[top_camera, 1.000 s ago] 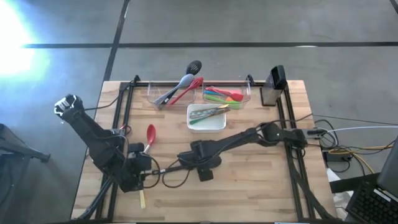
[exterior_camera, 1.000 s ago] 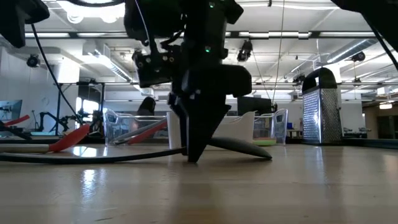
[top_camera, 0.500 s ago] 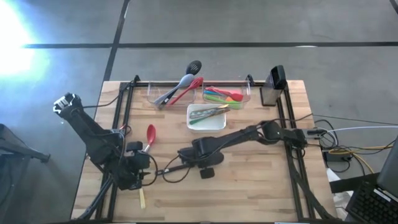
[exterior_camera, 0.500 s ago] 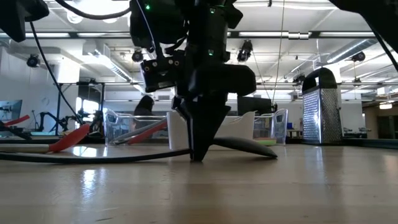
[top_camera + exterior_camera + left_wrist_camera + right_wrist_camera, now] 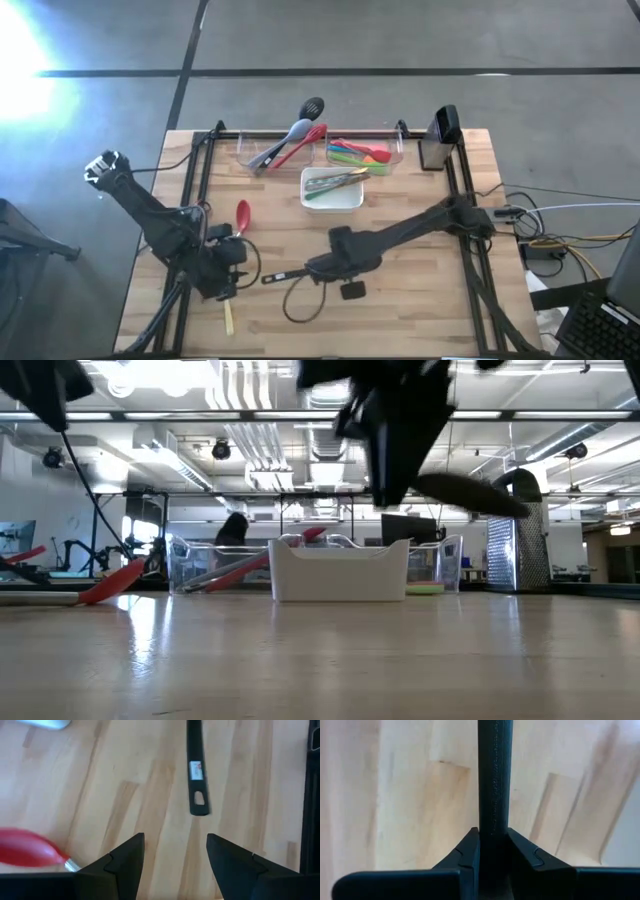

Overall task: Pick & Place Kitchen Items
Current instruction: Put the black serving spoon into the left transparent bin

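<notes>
Lifting black utensil (image 5: 493, 780) clear of worktop (image 5: 420, 310), right tool (image 5: 493, 851) clamped on handle; next: carry toward bins (image 5: 365, 152). Left tool (image 5: 175, 851) wide, idle.

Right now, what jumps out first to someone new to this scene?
The right tool, shut on a long black plastic spatula, holds it lifted above mid-table. Behind it sit a white square dish and two clear plastic bins stuffed with colourful utensils. The left tool waits open beside a red spoon.

left gripper (image 5: 175, 852): jaws apart, raised over front-left table | right gripper (image 5: 492, 852): jaws clamped, raised mid-table
</notes>
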You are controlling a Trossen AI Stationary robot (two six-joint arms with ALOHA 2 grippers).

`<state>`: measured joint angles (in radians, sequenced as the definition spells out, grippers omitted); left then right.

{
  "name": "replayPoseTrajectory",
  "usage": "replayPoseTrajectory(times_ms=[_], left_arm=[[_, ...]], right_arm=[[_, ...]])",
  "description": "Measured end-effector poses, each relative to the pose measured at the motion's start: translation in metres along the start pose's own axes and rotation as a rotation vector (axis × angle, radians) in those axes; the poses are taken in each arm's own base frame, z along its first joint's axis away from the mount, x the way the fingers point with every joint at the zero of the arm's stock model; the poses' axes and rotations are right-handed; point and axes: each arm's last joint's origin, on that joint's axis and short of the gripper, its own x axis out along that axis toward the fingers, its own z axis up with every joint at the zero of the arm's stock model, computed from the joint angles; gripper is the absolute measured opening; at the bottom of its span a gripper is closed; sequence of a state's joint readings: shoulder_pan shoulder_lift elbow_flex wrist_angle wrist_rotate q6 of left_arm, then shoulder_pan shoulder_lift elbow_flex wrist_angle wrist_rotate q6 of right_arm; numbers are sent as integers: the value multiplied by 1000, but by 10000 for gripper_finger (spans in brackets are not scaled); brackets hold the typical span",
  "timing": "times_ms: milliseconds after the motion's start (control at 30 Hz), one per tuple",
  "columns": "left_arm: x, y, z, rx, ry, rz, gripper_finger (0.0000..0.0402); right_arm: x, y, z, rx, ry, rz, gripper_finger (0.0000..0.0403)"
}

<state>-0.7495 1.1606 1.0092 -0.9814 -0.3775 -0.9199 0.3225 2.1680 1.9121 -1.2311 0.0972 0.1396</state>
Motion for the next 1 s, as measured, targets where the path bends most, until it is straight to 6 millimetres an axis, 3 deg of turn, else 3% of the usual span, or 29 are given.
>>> replayPoseTrajectory(times_ms=[200, 333, 500, 700, 1000], left_arm=[[10, 8, 34, 20, -40, -157, 218], [16, 24, 66, -19, -70, -344, 218], [18, 60, 97, -121, -59, -579, 218], [29, 95, 113, -145, -27, -704, 218], [85, 95, 122, -152, 156, -844, 218]], right_arm=[[-44, 18, -23, 52, -50, -157, 51], [-50, 21, -30, 98, -44, -226, 51], [-48, 28, -33, 78, -20, -242, 51], [-46, 33, -34, 61, -20, -245, 51], [-46, 33, -35, 29, -19, -261, 51]])
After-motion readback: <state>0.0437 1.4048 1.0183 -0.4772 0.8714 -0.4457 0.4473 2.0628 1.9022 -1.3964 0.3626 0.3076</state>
